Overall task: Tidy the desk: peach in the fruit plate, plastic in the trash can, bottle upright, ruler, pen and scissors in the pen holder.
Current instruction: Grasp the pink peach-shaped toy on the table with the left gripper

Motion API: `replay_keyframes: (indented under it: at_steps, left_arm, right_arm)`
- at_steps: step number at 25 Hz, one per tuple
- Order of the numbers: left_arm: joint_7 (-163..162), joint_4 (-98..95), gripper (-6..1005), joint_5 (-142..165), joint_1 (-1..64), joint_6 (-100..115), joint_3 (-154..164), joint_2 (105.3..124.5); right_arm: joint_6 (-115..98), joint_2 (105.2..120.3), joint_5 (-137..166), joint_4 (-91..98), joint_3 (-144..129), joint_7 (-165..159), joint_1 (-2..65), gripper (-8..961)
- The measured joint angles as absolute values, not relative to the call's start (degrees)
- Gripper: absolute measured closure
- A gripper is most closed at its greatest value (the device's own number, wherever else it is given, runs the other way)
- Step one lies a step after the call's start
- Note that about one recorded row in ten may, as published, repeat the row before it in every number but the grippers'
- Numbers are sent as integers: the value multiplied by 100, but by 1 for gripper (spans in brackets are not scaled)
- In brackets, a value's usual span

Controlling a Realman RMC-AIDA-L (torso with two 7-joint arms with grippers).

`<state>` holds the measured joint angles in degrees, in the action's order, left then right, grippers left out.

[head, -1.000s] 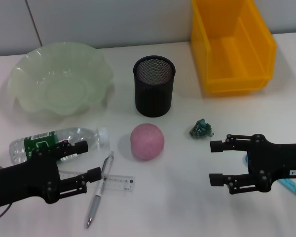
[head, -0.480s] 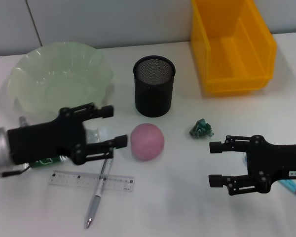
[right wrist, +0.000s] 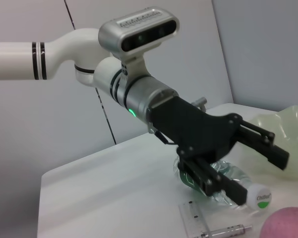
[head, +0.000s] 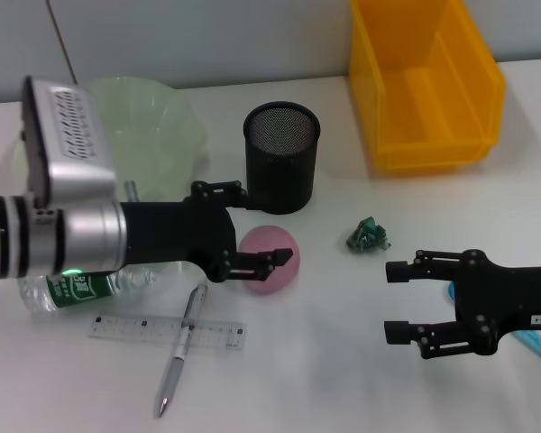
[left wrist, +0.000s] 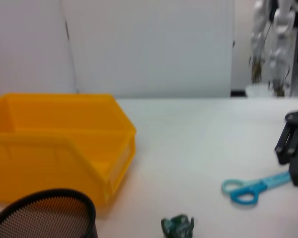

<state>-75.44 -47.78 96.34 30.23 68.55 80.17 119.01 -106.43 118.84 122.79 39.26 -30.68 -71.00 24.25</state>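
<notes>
The pink peach point(head: 272, 262) lies in front of the black mesh pen holder point(head: 282, 155). My left gripper point(head: 270, 225) hovers open at the peach, one finger over its near side, holding nothing; the right wrist view shows that left gripper point(right wrist: 262, 174) above the lying bottle point(right wrist: 223, 183) and the peach point(right wrist: 288, 225). The arm mostly covers the bottle point(head: 77, 289). The ruler point(head: 167, 329) and pen point(head: 178, 356) lie crossed near the front. Crumpled green plastic point(head: 368, 236) sits right of the peach. My right gripper point(head: 392, 300) is open over the blue scissors point(left wrist: 256, 187).
The pale green fruit plate point(head: 158, 113) stands at the back left, partly behind my left arm. The yellow trash bin point(head: 424, 81) stands at the back right. In the left wrist view, the bin point(left wrist: 54, 144), pen holder point(left wrist: 44, 215) and plastic point(left wrist: 178, 225) show.
My left arm has swung from the front left edge over the bottle, rightward and away, up to the peach. The right arm has stayed put.
</notes>
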Motion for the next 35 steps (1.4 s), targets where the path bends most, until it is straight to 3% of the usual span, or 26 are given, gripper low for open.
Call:
replay_keyframes:
  at_steps: [29, 33, 35]
  left_arm:
    - [-8089, -4269, 223, 9656, 3366, 5352, 9237, 11909]
    - [-8092, -4261, 233, 9668, 3358, 5312, 9237, 11903]
    - [-8092, -4261, 306, 9672, 3348, 5273, 9237, 11902]
  right_arm:
    - [-10715, 11838, 12278, 4034, -3067, -7090, 2338, 129]
    - [-10714, 11847, 12278, 4034, -3067, -7090, 2337, 129]
    - [-10714, 11852, 12278, 4034, -3067, -7087, 2338, 129]
